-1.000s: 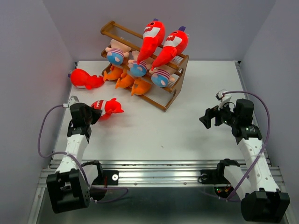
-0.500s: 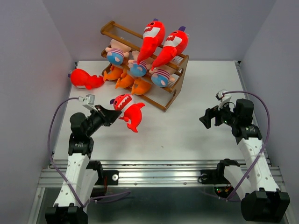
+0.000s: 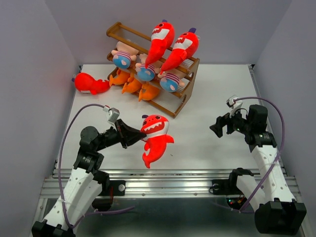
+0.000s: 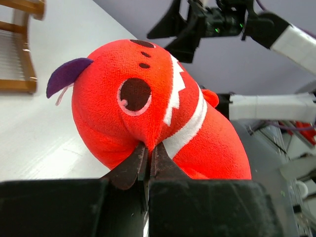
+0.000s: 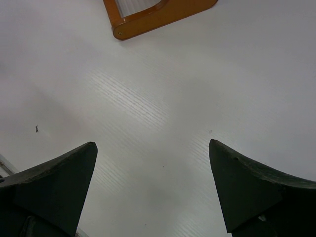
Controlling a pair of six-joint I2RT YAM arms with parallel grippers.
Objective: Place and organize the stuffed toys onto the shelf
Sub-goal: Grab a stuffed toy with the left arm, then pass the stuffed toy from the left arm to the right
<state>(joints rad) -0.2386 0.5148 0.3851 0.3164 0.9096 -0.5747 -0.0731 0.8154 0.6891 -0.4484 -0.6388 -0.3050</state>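
My left gripper (image 3: 139, 137) is shut on a red toothy shark (image 3: 155, 136) and holds it in the air above the near middle of the table. In the left wrist view the jaws (image 4: 148, 150) pinch a fold of the shark (image 4: 148, 103) under its head. The brown wooden shelf (image 3: 181, 101) stands at the back. It holds two red sharks (image 3: 160, 39) on top, three striped-shirt dolls (image 3: 122, 59) in the middle and orange fish (image 3: 132, 85) at the bottom. Another red shark (image 3: 89, 83) lies on the table left of the shelf. My right gripper (image 3: 216, 127) is open and empty above bare table.
Grey walls enclose the white table (image 3: 212, 89) on the left, back and right. A metal rail (image 3: 168, 180) runs along the near edge. The shelf's foot (image 5: 158, 17) shows at the top of the right wrist view.
My left arm has lifted the red shark off the table at the left and carried it right and toward the near middle. The right arm has not moved.
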